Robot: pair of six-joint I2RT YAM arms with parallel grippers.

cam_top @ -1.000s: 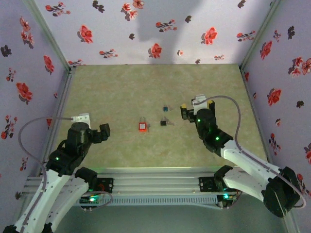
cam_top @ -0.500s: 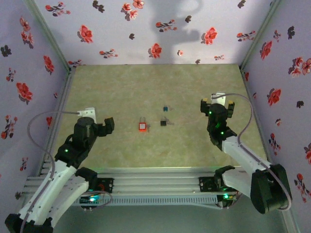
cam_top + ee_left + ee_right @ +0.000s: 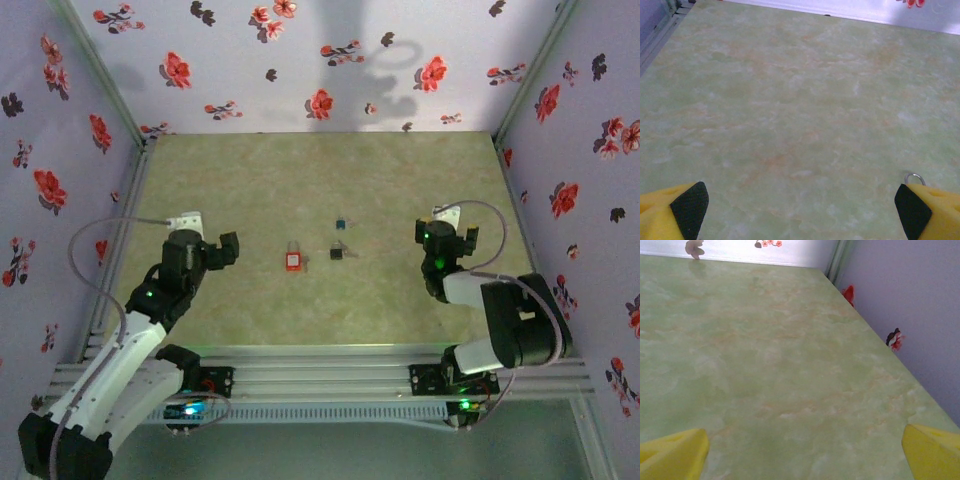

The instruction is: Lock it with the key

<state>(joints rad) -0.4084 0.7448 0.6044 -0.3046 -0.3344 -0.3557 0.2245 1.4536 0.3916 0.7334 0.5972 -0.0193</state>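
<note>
Key: the key (image 3: 337, 253) lies on the green desk (image 3: 300, 170) at the middle of the overhead view, thin and silvery, at the right of a small black square padlock.
Padlock: the red padlock (image 3: 292, 261) sits just left of the key, apart from it, shackle toward the far wall.
Blue piece: a small blue-headed piece (image 3: 341, 224) lies just above the key in the frame, not touching it.
My left tool: my left tool (image 3: 226, 250) hovers left of centre, fingers spread wide and holding nothing; in my left wrist view the two yellow fingers (image 3: 675, 212) sit at the bottom corners with bare desk between them, and a small metal ring (image 3: 914, 178) peeks out by the right one.
My right tool: my right tool (image 3: 444, 232) hovers right of centre, spread and empty; in my right wrist view its yellow fingers (image 3: 675, 452) frame bare desk and the side wall (image 3: 910, 300).
Deciding relation: the key lies between my two tools, its long axis running left to right; I judge neither tool clearly nearer.
Next move: I judge that one tool must swing inward and descend on the key.
</note>
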